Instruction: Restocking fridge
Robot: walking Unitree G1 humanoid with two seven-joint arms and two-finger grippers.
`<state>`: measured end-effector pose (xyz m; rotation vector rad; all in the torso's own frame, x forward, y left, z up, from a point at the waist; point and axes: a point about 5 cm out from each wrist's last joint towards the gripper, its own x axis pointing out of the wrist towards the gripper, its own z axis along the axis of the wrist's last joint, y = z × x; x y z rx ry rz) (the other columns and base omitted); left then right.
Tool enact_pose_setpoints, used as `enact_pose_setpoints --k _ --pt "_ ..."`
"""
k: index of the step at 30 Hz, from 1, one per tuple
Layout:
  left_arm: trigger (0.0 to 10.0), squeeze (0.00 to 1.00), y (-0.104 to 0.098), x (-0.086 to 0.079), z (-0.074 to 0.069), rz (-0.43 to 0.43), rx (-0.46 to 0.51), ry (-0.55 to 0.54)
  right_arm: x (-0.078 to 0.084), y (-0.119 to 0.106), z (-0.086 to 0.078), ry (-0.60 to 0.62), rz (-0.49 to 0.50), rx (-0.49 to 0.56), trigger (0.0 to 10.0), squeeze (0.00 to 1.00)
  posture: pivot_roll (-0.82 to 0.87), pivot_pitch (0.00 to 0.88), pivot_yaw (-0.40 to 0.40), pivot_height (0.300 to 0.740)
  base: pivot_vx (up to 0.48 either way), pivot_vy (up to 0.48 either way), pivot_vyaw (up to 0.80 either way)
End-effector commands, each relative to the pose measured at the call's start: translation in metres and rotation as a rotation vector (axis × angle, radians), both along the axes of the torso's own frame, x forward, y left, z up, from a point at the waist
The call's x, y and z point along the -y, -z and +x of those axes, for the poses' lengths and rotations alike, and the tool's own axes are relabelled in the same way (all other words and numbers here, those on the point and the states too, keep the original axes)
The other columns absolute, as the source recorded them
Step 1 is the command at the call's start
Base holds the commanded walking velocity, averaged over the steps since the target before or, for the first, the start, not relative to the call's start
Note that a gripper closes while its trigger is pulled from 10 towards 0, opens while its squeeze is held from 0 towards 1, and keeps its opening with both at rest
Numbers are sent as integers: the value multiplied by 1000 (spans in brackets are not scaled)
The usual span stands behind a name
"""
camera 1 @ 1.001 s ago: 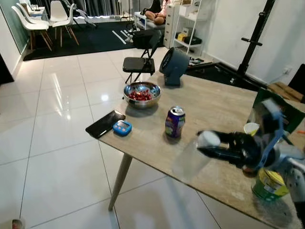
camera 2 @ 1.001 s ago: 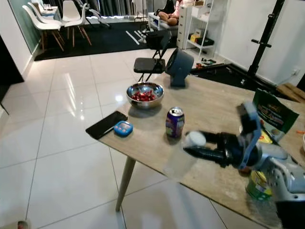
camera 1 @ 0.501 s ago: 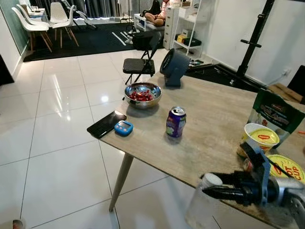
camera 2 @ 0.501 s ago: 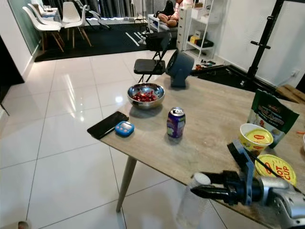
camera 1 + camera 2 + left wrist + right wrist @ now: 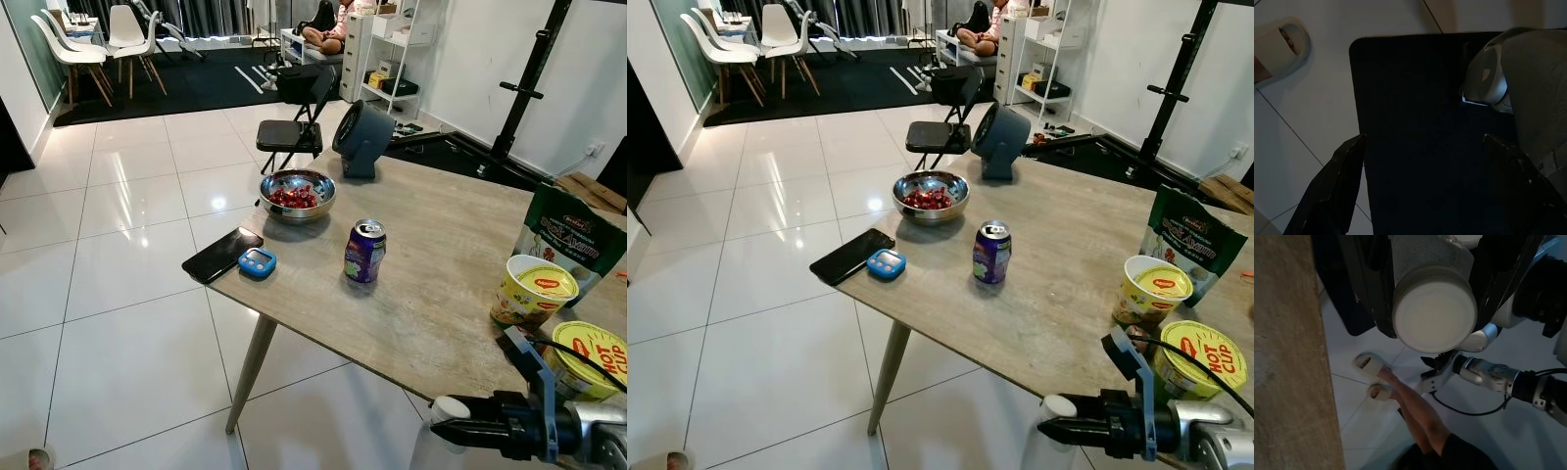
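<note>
The right tool (image 5: 1058, 433) is clamped on a clear bottle with a white cap (image 5: 1434, 309), held just off the near edge of the worktop (image 5: 441, 255). The right wrist view adds a person's legs in pale slippers (image 5: 1370, 363) on the floor below (the head views crop these). The left tool (image 5: 1425, 183) hangs idle, fingers (image 5: 1334, 188) spread wide over a dark mat (image 5: 1415, 122). A purple can (image 5: 364, 252) stands mid-worktop.
</note>
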<state>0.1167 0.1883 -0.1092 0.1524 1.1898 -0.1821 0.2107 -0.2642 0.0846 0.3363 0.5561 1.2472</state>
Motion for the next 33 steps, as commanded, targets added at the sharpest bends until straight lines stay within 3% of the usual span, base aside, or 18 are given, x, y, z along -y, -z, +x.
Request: enact_pose_setpoints --k 1,10,14,19,25,33 --pt "10000 0 1 5 -3 -25 -5 10 -6 1 0 -33 30 -1 10000 0 -21 0 -22 740 0 0 0" --pt "10000 0 1 7 -1 -37 5 11 -13 -4 5 -69 59 41 10000 0 -20 0 -21 740 0 0 0" --pt "10000 0 1 8 -1 -41 8 10 -19 -29 12 -93 140 144 10000 0 -20 0 -20 740 0 0 0" --pt "10000 0 1 9 -1 -42 9 8 -21 -45 17 -104 174 212 10000 0 -20 0 -20 740 0 0 0" --pt "10000 0 1 9 -1 -47 16 -4 -31 -85 26 -175 207 372 10000 0 -19 0 -22 740 0 0 0" --pt "10000 0 1 10 -1 -51 18 -8 -42 -92 23 -217 209 400 10000 0 -21 0 -25 740 0 0 0"
